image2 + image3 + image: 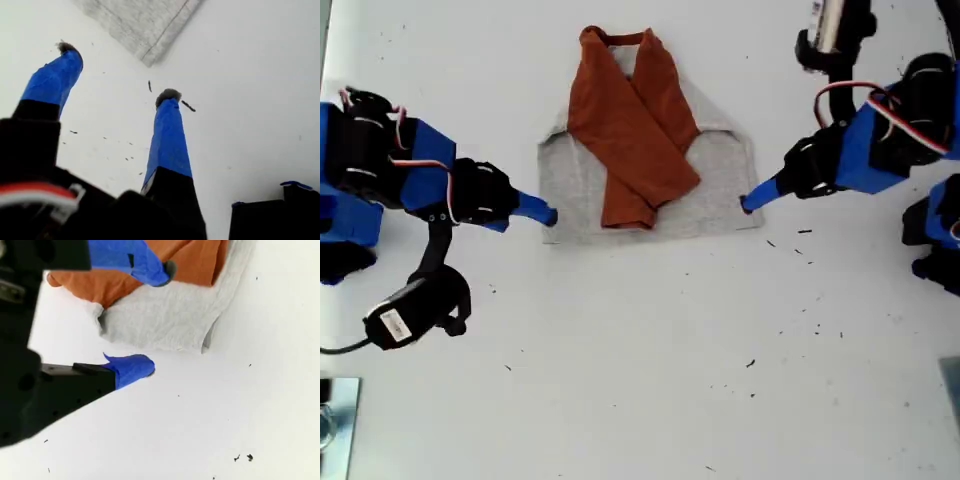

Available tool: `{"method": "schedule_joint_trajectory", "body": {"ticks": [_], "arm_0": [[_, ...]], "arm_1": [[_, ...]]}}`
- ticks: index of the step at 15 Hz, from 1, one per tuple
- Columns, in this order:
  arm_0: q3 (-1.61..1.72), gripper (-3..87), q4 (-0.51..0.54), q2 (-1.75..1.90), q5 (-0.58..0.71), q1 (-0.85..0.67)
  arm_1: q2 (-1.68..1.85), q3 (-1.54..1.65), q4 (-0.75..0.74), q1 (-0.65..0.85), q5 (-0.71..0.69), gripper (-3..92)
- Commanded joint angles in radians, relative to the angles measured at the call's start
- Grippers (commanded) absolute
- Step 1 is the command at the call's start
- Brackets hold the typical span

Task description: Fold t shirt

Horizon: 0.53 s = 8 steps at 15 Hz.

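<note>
The t shirt [720, 185] lies flat at the top middle of the exterior view, grey body showing, with both rust-orange sleeves [635, 130] folded in and crossed over it. No print shows. My first gripper [748, 203] comes from the exterior view's right, open, by the shirt's lower corner; its fingers [167, 130] stand wide apart over bare table, just short of that grey corner [145, 25]. My second gripper [548, 213] comes from the exterior view's left, open at the shirt's other lower corner. One of its fingers [145, 262] is over a sleeve, the other [132, 370] on the table beside the grey edge [175, 325].
The shirt lies on a white table [640, 380] dotted with small black specks [805, 232], mostly toward the exterior view's right. A metal piece [335, 420] sits at that view's lower left edge. Arm bases stand at both sides.
</note>
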Motion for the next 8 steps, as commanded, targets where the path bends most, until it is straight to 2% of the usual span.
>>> {"method": "schedule_joint_trajectory", "body": {"ticks": [1, 5, 8], "arm_0": [[-0.055, 25.4, -0.092, -0.12, 0.038, -0.011], [-0.072, 25.1, -0.221, -0.368, 0.094, -0.089], [-0.132, 15.9, -0.262, -0.552, 0.17, -0.153]], "arm_1": [[-0.095, -0.052, -0.086, -0.012, 0.002, 30.9], [-0.394, -0.034, -0.318, 0.006, -0.031, 29.9], [-0.617, -0.026, -0.442, 0.011, -0.014, 26.8]]}}
